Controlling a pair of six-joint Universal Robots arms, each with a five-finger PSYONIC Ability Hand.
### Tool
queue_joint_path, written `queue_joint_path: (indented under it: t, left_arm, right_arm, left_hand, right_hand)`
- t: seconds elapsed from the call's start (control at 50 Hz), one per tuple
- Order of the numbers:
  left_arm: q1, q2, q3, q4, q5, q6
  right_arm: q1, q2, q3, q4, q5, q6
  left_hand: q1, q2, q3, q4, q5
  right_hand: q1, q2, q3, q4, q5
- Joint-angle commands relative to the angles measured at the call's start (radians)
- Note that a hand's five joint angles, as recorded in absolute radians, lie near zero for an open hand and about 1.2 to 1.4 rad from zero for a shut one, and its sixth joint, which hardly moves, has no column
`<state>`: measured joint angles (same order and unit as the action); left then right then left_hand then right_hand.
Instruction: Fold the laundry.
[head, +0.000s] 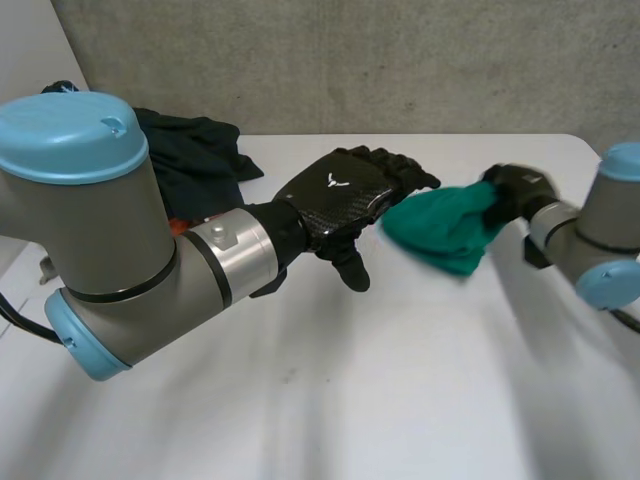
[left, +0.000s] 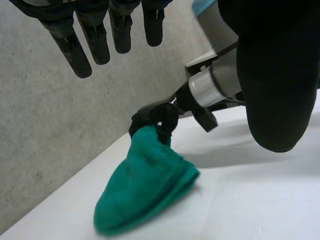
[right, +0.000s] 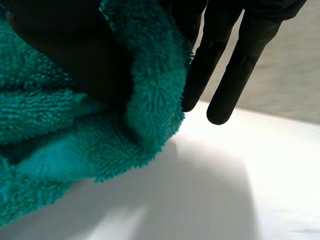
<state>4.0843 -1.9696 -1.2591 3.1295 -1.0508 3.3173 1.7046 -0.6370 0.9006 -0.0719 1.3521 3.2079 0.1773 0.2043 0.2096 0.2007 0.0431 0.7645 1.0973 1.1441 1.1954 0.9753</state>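
A green towel (head: 445, 228) lies bunched on the white table (head: 350, 400), right of the middle. My right hand (head: 515, 190) is shut on the towel's right end, and the cloth hangs down from that grip to the table. In the left wrist view the towel (left: 145, 190) droops from the right hand (left: 155, 117). In the right wrist view the towel (right: 60, 125) wraps round part of the hand, while two fingers (right: 235, 65) stick out straight beside it. My left hand (head: 340, 200) hovers open just left of the towel, its fingers (left: 95, 35) straight and holding nothing.
A pile of dark clothes (head: 190, 150) lies at the back left of the table, with a bit of orange (head: 180, 222) showing beside my left arm. A grey wall (head: 400, 60) runs behind the table's far edge.
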Motion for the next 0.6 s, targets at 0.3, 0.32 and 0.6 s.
queue_joint_path:
  t: [0.3,0.32,0.6]
  left_arm:
    - [-0.041,0.005,0.026,0.004,-0.003,-0.002]
    - [-0.041,0.005,0.024,0.004,-0.003,-0.002]
    - [-0.05,0.005,0.018,0.006,-0.001,-0.001]
  right_arm:
    - [-0.246,0.367,-0.652,0.121,0.133,0.0]
    - [-0.247,0.372,-0.651,0.121,0.128,0.0]
    - [-0.319,0.318,-0.575,0.123,0.2,-0.075]
  left_hand:
    - [0.033,0.006,0.001,0.01,-0.007]
    - [0.033,0.006,0.001,0.01,-0.007]
    - [0.033,0.006,0.001,0.01,-0.007]
  right_hand:
    - [0.632,0.299,0.252,0.201,0.246]
    - [0.632,0.299,0.252,0.201,0.246]
    - [-0.59,-0.923,-0.97,-1.021,-0.975]
